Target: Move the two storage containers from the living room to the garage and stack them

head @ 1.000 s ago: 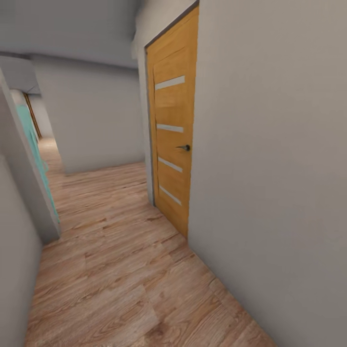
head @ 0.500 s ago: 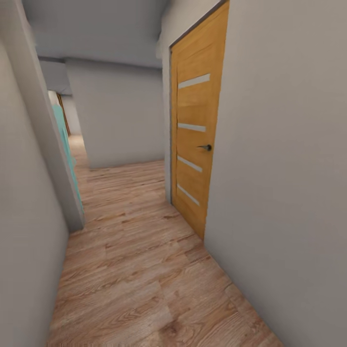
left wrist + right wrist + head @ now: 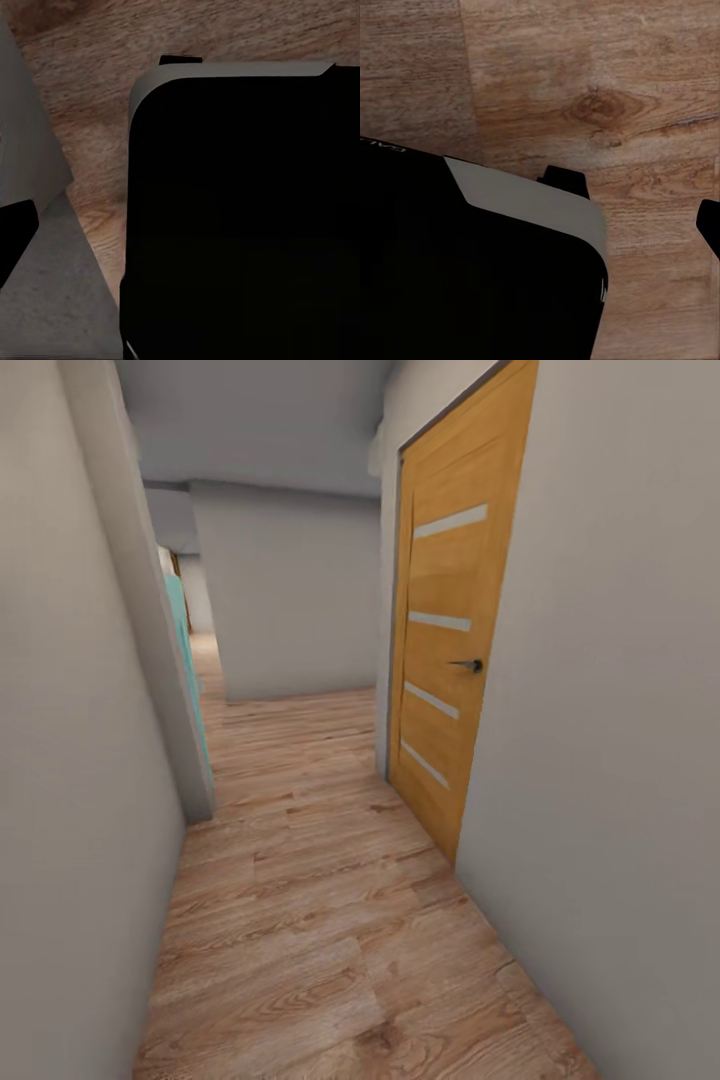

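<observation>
A grey wall fills the frame's left, wood-plank floor runs through the centre, an orange door stands at right. No container is in sight; both pincers' states cannot be told; hauling and stacking seemingly remain.

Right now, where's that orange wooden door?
In the head view, the orange wooden door is shut in the right-hand hallway wall, just ahead across the wood-plank floor, its dark handle on the nearer edge.
</observation>
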Motion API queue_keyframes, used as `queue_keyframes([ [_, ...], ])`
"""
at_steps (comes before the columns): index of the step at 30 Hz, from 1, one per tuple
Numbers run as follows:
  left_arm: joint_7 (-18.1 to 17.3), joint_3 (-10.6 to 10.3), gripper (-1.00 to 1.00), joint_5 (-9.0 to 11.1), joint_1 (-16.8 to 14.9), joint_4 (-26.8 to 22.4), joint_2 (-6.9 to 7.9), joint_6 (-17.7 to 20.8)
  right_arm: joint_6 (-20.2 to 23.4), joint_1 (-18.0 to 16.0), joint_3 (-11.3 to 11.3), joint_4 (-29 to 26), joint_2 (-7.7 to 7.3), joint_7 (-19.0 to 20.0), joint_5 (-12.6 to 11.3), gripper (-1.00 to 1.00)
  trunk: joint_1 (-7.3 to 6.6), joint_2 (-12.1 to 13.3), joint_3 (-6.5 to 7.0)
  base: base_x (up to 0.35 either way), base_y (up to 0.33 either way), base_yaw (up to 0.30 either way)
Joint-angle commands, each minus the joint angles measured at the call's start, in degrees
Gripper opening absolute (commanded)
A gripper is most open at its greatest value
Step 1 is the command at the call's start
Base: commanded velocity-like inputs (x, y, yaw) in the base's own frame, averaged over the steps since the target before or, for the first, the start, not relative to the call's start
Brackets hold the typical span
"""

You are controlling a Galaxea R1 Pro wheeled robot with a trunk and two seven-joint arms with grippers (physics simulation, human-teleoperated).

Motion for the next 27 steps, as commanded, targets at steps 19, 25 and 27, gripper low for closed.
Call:
queue_keyframes([
  [19, 0.04, 0.03, 1.00, 0.27, -0.04, -0.01, -0.03, -0.14, -0.33, -0.04, 0.48, 0.18, -0.01, 0.00, -0.31, 1.00, 0.00, -0.03, -0.07, 0.294, 0.000, 0.006],
  [25, 0.04, 0.03, 1.00, 0.30, -0.04, -0.01, 0.01, -0.14, -0.32, -0.04, 0.48, 0.18, -0.01, 0.02, -0.13, 1.00, 0.00, -0.03, -0.07, 0.322, 0.000, 0.000],
  [27, 0.04, 0.03, 1.00, 0.29, -0.05, -0.01, 0.01, -0.14, -0.34, -0.04, 0.48, 0.18, -0.05, 0.02, -0.13, 1.00, 0.00, -0.03, -0.07, 0.322, 0.000, 0.000],
])
